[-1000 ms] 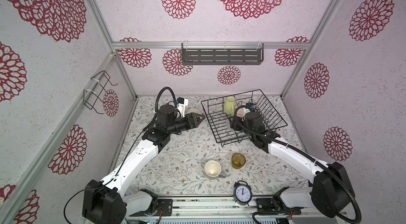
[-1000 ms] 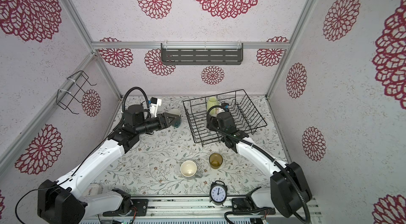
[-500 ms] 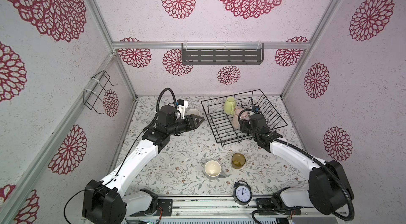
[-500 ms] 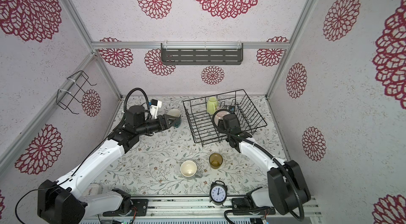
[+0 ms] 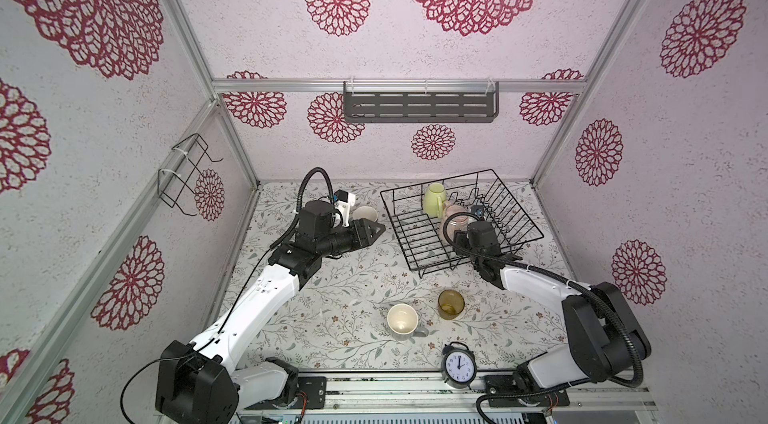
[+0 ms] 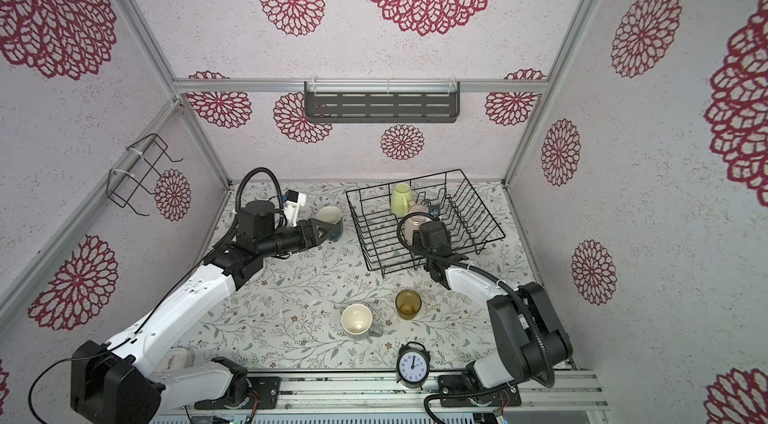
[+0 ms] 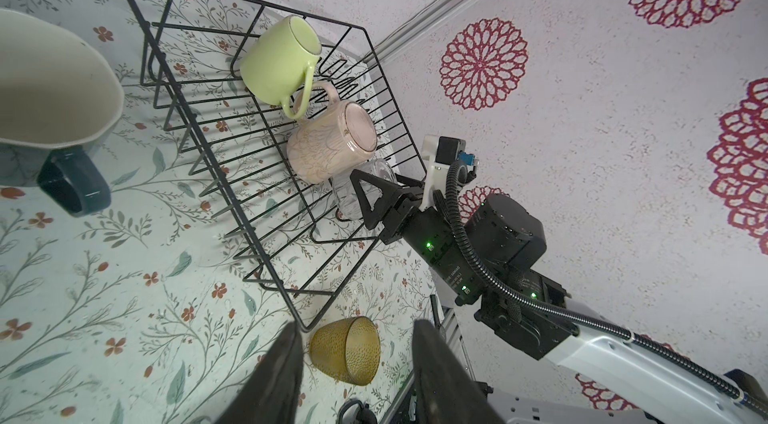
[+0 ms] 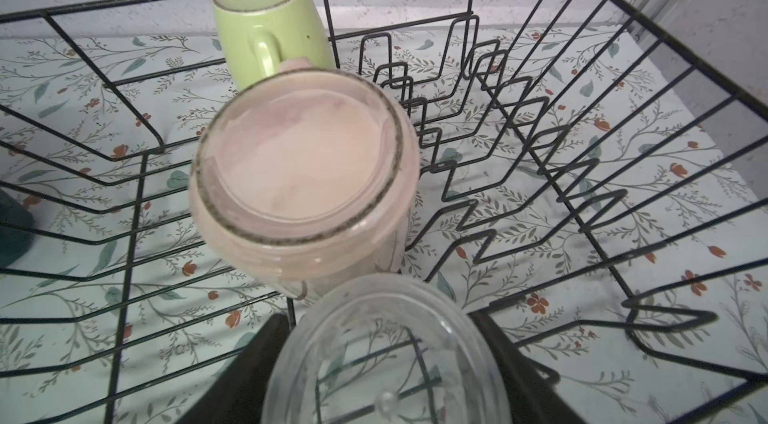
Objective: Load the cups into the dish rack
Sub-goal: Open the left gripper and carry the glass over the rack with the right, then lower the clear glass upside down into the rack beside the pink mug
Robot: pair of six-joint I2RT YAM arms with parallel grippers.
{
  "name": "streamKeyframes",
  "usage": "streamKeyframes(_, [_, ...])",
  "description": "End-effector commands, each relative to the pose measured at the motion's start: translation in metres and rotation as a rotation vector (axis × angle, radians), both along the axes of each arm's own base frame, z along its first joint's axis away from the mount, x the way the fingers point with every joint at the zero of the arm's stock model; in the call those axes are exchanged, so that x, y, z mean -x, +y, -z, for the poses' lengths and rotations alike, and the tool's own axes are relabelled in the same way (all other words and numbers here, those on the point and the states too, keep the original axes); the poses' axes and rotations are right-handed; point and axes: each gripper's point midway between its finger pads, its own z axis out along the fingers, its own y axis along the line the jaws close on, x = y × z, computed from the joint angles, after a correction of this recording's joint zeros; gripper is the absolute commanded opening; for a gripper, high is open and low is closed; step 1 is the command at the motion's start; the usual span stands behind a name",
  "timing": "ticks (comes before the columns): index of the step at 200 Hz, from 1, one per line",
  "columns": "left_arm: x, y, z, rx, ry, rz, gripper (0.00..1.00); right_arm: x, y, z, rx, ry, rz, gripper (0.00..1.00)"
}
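Right claw [image 8: 378, 324] pinches the small clear glass [image 8: 386, 363] in the dish rack [image 5: 515, 210] at the tabletop's far edge, just beside the pink mug [image 8: 303, 168]; a tilted release may knock it. Left claw [image 7: 357, 326] spread, empty.

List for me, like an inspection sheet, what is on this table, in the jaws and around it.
Surface: floral table; no spills seen.
Job's things: dish rack holds yellow-green mug and pink mug, both tipped; dark teal mug upright left of the rack; grey mug and amber tumbler upright near the front, outside it.
Clutter: alarm clock at the front edge.
Grippers: left gripper beside the teal mug, jaws open, empty; right gripper inside the rack, jaws closed on small clear glass.
Cables: black hose along each arm; no tangle seen.
Surroundings: grey slotted shelf on the back wall, wire holder on the left wall.
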Motion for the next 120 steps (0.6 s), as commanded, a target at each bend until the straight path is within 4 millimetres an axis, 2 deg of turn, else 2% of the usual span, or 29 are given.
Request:
streamKeyframes(1, [0.002,0.005,-0.007,-0.009,-0.031,-0.004,0.46,-0.012,-0.003,-0.016,0.017,-0.086,0.019,0.67])
streamKeyframes(42, [0.001,0.003,-0.003,-0.015,-0.019,0.007,0.46,-0.015,-0.003,-0.011,0.014,-0.104,0.028,0.68])
streamKeyframes(95, [0.001,0.002,0.000,-0.023,-0.011,0.012,0.46,-0.029,0.005,-0.023,0.003,-0.120,0.013,0.69])
streamKeyframes(120, [0.000,0.004,0.004,-0.029,-0.011,0.001,0.46,-0.030,0.004,-0.017,0.015,-0.103,0.018,0.72])
